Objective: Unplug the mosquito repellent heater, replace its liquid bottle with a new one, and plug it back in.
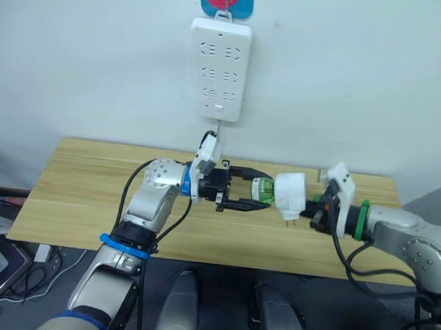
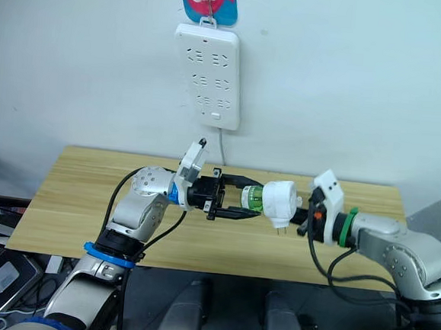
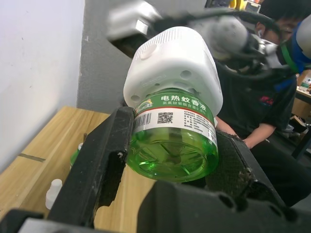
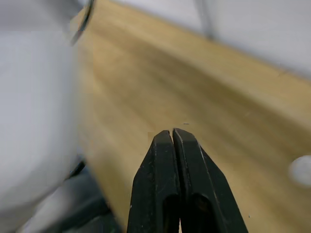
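The wooden table [image 1: 88, 200], pale with a straight grain, spans the lower scene under a smooth white wall, where a long white plastic power strip [image 1: 219, 69] hangs with its sockets free, so the unplugging looks done and the bottle swap seems to be the step in hand. Held in the air over the table between the two arms is the mosquito repellent heater [image 1: 288, 195], a rounded, matte white plastic barrel with its plug prongs pointing down. The right gripper [image 1: 308, 212] moves near its far side without holding it; the right wrist view shows two black fingers [image 4: 165, 184] pressed together beside the white body, with nothing between them. The left gripper [image 1: 258, 196] clasps the liquid bottle [image 3: 172, 145], clear green ribbed plastic with a printed label, screwed into the heater. Next likely comes twisting and pulling them apart. A tiny white cap [image 3: 53, 190] lies on the table.
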`<action>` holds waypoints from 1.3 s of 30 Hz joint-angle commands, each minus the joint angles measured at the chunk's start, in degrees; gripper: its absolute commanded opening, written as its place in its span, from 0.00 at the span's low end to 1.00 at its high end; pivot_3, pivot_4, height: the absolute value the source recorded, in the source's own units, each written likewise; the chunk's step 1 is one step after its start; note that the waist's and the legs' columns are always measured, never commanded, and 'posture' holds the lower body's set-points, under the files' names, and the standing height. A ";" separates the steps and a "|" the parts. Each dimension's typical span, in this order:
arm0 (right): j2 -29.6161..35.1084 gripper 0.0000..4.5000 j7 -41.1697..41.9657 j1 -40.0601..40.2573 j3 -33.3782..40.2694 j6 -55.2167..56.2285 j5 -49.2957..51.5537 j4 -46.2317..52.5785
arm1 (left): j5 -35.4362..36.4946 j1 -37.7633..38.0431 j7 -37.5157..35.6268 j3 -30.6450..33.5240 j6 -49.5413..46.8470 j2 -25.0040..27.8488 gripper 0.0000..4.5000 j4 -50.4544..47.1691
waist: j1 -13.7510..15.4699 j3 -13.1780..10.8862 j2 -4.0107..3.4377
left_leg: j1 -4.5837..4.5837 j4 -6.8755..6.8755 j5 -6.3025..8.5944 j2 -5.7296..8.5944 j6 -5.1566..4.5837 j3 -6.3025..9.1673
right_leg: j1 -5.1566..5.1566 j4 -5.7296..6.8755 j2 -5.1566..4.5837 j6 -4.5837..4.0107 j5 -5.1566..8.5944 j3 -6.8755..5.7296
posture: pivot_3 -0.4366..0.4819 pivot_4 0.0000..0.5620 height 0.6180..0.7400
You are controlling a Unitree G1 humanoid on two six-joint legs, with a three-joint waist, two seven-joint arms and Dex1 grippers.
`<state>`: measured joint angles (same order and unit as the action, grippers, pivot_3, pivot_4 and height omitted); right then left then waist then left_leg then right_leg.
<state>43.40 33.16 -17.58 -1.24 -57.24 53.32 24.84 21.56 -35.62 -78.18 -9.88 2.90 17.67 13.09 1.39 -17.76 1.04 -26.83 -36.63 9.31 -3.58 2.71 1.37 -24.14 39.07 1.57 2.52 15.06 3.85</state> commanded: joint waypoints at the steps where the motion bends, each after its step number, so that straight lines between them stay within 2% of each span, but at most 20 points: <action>1: 1.07 0.02 0.58 -0.02 5.57 -6.12 16.51 7.65 | -0.93 -0.36 0.26 0.09 1.45 0.64 0.51 -0.31 | -0.06 0.00 0.00 | 0.01 0.00 0.00 -0.01 0.00 0.00 | 0.02 0.00 0.00 0.00 0.00 0.01 | 0.62 0.49 1.00; 4: 2.68 0.02 -3.27 -1.34 7.75 -8.55 27.07 8.36 | -1.72 -0.06 0.07 -0.19 1.98 0.92 0.51 0.25 | -0.01 0.00 0.00 | 0.01 -0.01 0.00 -0.01 0.00 0.02 | 0.05 -0.01 0.00 0.00 0.00 -0.01 | 0.62 0.49 1.00; 7: 3.04 0.02 -11.41 -4.54 8.33 -7.21 38.23 5.04 | -1.92 0.17 -0.18 -0.56 2.20 0.80 0.51 0.32 | -0.03 0.00 0.01 | 0.01 -0.04 0.00 -0.01 0.00 -0.01 | 0.05 -0.02 -0.02 0.00 0.00 0.02 | 0.61 0.49 1.00; 11: 3.41 0.02 -19.11 -7.92 7.22 -5.29 46.13 2.18 | -2.17 0.13 -0.59 -0.97 2.26 0.75 0.51 0.56 | -0.06 0.00 0.01 | 0.00 -0.05 0.00 0.00 0.00 -0.02 | 0.05 -0.02 -0.03 0.00 -0.01 0.03 | 0.60 0.49 1.00; 14: 3.43 0.02 -22.51 -8.34 6.78 -4.45 46.90 1.73 | -2.21 -0.05 -0.61 -1.02 2.17 0.70 0.51 0.68 | -0.07 0.00 0.00 | -0.01 -0.01 0.00 0.00 0.00 -0.01 | 0.03 -0.03 -0.02 -0.01 -0.01 0.01 | 0.60 0.50 1.00; 24: -0.80 0.02 -29.73 -9.46 6.76 -0.13 37.71 0.17 | -2.49 1.08 -2.11 -1.69 2.61 1.16 0.51 0.01 | -0.11 0.00 0.00 | -0.01 -0.01 0.00 -0.01 -0.01 -0.01 | 0.00 -0.04 -0.01 0.00 0.00 0.02 | 0.59 0.50 1.00; 30: -1.19 0.02 -29.03 -10.30 6.91 -0.76 35.92 0.14 | -2.64 1.15 -2.18 -1.66 2.30 1.26 0.51 -0.03 | -0.05 0.00 0.00 | -0.02 0.01 0.00 -0.01 0.00 0.00 | 0.00 -0.06 -0.02 -0.01 0.00 0.01 | 0.60 0.51 1.00; 34: 1.20 0.02 -24.96 -8.71 7.39 -2.20 36.06 3.81 | -2.74 1.26 -2.01 -1.33 2.07 1.64 0.51 0.41 | -0.02 0.00 0.00 | -0.03 0.02 0.00 -0.01 -0.01 0.00 | 0.00 -0.06 -0.02 -0.01 0.00 0.01 | 0.60 0.51 1.00; 37: 7.32 0.02 -14.06 -3.41 9.39 -1.95 30.07 11.54 | -2.22 0.76 -2.02 -0.40 1.33 2.19 0.51 1.56 | 0.30 -0.01 -0.01 | -0.03 0.03 0.00 0.00 -0.01 0.00 | -0.01 -0.07 -0.03 -0.02 0.01 0.01 | 0.61 0.51 1.00; 39: 11.48 0.09 -5.10 2.41 11.94 0.34 24.61 15.14 | -1.68 0.53 -2.46 0.11 0.92 2.63 0.51 2.15 | 0.25 -0.01 0.00 | -0.05 0.12 0.00 0.02 0.00 0.04 | 0.00 -0.14 -0.08 -0.03 0.05 -0.08 | 0.62 0.51 1.00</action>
<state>53.39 21.30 -17.08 7.90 -59.22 81.49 36.07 18.05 -34.53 -80.02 -10.78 3.78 20.26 16.35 1.64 -17.76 1.04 -26.88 -36.48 9.32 -3.57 2.71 1.40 -24.15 38.92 1.49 2.49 15.11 3.79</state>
